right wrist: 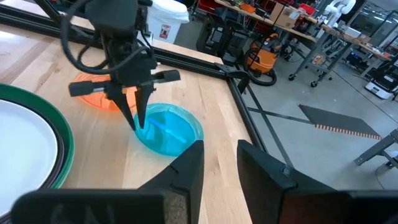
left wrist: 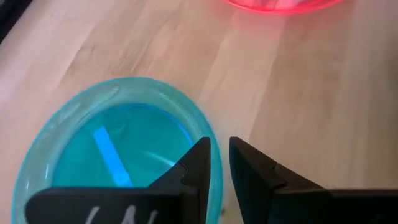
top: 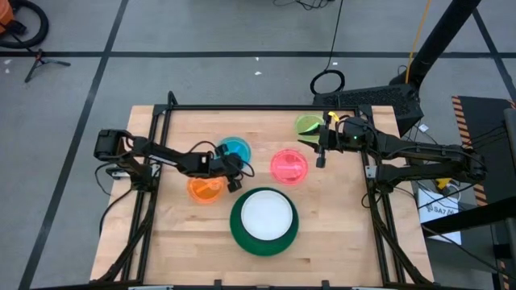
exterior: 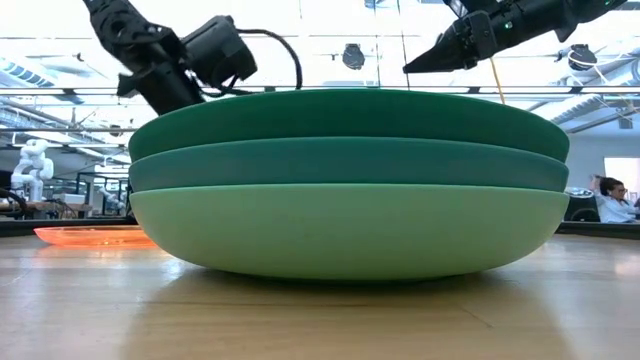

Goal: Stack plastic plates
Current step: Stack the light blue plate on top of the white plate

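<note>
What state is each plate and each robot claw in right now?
Big stack: three green plates nested, white plate on top.
Blue plate: flat on table, its rim between the left gripper's jaws.
Orange plate: flat, alone.
Pink plate: flat, alone.
Lime plate: flat, alone.
Left gripper: jaws narrowly apart.
Right gripper: raised, empty.

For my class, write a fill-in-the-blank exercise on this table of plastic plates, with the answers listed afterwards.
1. The left pincer reaches down at the rim of the small ____ plate.
2. The top plate of the big stack is ____.
3. The orange plate lies nearest the ____ arm.
4. The right pincer hovers between the lime plate and the ____ plate.

Answers: blue; white; left; pink
</note>
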Robot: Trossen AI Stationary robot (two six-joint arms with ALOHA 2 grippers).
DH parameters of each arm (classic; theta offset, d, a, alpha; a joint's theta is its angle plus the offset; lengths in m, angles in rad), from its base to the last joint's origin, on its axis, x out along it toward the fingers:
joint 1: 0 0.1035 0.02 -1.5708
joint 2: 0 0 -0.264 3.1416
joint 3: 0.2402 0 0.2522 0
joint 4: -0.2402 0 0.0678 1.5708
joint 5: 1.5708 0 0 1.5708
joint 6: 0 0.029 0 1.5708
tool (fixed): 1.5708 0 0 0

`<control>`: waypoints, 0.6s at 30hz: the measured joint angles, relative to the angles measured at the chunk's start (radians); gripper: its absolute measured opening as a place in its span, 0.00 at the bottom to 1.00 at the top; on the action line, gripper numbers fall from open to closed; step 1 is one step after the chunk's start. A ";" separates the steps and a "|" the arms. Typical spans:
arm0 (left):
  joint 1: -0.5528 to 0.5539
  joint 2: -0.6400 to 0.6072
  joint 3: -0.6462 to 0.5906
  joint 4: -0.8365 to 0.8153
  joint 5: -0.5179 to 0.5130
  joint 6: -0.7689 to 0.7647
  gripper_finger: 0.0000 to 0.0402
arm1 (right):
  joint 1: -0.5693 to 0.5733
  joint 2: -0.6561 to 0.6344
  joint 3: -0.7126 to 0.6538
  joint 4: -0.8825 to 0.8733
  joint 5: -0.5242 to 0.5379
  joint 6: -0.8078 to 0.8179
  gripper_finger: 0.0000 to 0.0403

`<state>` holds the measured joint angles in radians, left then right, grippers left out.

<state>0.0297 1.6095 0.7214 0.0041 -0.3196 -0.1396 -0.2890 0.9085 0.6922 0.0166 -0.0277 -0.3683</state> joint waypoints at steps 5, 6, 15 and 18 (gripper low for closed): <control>-0.021 -0.006 0.075 -0.104 -0.001 0.039 0.17 | 0.000 0.000 0.000 0.000 0.000 0.000 0.22; -0.026 -0.007 0.077 -0.107 -0.002 0.045 0.17 | 0.000 0.000 0.000 -0.001 0.000 0.001 0.22; -0.022 -0.006 0.077 -0.147 0.001 -0.056 0.17 | 0.000 0.000 0.000 -0.006 0.000 0.007 0.22; -0.014 -0.006 0.077 -0.148 0.004 -0.059 0.18 | 0.000 0.000 0.000 -0.007 0.000 0.008 0.22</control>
<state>0.0154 1.6035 0.7982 -0.1443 -0.3161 -0.1987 -0.2890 0.9085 0.6920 0.0099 -0.0280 -0.3603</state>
